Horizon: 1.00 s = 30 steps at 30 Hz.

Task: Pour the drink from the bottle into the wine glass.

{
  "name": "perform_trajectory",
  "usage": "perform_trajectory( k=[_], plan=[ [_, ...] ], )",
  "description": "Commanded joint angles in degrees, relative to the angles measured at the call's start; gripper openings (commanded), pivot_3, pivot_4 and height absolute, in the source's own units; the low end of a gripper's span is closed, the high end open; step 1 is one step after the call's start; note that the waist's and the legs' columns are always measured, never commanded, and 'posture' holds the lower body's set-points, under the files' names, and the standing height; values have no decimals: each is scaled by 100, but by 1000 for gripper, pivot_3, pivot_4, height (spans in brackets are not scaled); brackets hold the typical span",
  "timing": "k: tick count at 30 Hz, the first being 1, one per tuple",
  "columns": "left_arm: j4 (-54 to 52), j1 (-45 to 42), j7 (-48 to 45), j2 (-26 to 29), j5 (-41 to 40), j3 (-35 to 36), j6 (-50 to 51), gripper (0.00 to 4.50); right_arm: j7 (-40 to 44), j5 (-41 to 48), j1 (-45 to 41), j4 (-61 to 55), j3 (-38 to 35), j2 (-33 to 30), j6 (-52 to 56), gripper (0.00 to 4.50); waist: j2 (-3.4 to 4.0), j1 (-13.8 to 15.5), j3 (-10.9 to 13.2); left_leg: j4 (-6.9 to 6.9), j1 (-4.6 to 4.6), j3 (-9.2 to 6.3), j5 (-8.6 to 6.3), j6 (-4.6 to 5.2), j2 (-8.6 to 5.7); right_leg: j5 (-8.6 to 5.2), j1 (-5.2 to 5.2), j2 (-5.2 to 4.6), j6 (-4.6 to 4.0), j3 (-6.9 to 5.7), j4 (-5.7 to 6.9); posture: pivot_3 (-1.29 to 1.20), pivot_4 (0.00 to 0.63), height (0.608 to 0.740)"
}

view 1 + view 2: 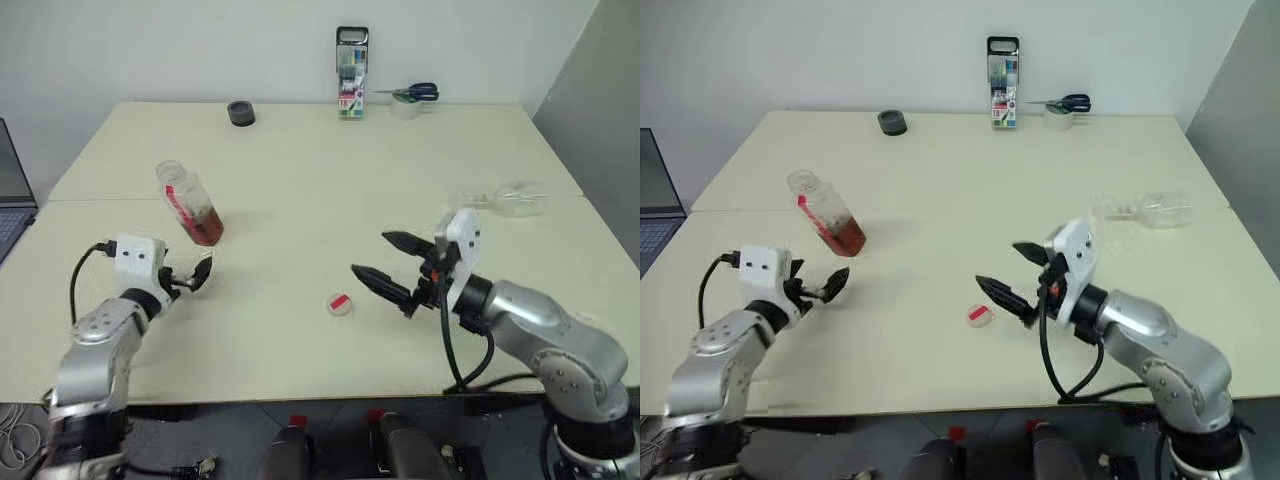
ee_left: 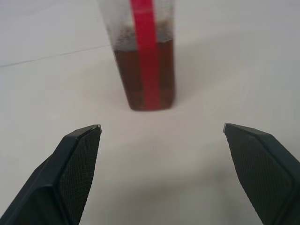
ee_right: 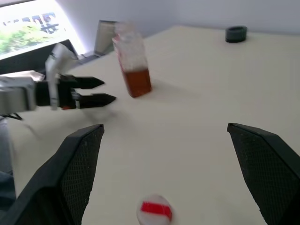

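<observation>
The bottle (image 1: pixel 190 204) stands uncapped on the left part of the table, and the reddish-brown drink (image 2: pixel 147 77) fills its lower part. My left gripper (image 1: pixel 193 276) is open just in front of it, a short gap away, holding nothing. The red-and-white cap (image 1: pixel 340 304) lies flat near the table's middle. My right gripper (image 1: pixel 370 254) hangs open right of the cap, pointing left, also empty. The wine glass (image 1: pixel 512 199) is far right on the table and appears to lie on its side, behind the right gripper.
A black tape roll (image 1: pixel 241 113), a case of markers (image 1: pixel 351 73) and scissors on a white roll (image 1: pixel 410 97) line the table's far edge. A laptop (image 1: pixel 12 200) sits off the left edge. A seam (image 1: pixel 330 197) crosses the table.
</observation>
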Motion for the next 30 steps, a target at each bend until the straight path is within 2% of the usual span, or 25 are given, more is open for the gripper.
perform_trajectory(
  k=[1,5,7,11,18,23,27,30],
  plan=[
    [-1260,221,-815,412,-478,-95,210,4479,-367,-259,326,-335,-454,-61,-93,4500,1,20,1,0,3,0,0,1,-2,0,5,0,0,-3,-1,0,150,740],
    [-2153,101,-1931,864,-1808,-230,1012,4479,-1245,-318,649,47,-1333,324,93,4500,1,20,0,1,12,0,-3,6,-1,-1,16,5,1,-7,0,0,150,740],
    [-2191,-175,-2258,980,-1983,-515,1106,4479,-1547,-656,617,423,-1511,391,65,4500,2,14,0,-1,19,11,-3,6,1,-2,17,12,1,-8,7,0,150,740],
    [-1716,-1028,-2561,902,-1886,-1124,1078,4479,-1593,-869,232,1320,-1777,408,-44,4500,6,-6,2,-1,23,37,-5,13,-4,-2,16,34,1,-7,11,0,150,740],
    [-811,-2051,-2845,620,-1329,-1799,559,4479,-2553,79,-1624,3483,-3211,1477,229,4500,11,-76,4,-4,25,62,-9,22,-2,4,7,42,-10,4,15,0,150,740],
    [-514,-2210,-2950,470,-1040,-1974,234,4479,-3462,999,-2953,5164,-4502,2079,-373,4500,21,-69,10,-4,19,62,-8,22,2,4,3,35,-11,4,15,0,150,740],
    [-567,-2161,-2994,455,-983,-1953,186,4479,-3464,1164,-3627,6354,-4864,2060,-1115,4500,24,-69,12,-6,9,64,-9,23,4,3,-1,26,-10,4,9,0,150,740],
    [-551,-2189,-2992,429,-930,-1953,175,4479,-3222,1014,-4021,7260,-4836,1943,-1631,4500,25,-85,13,-5,11,76,-10,28,2,4,-1,26,-9,8,11,0,150,740]
  ],
)
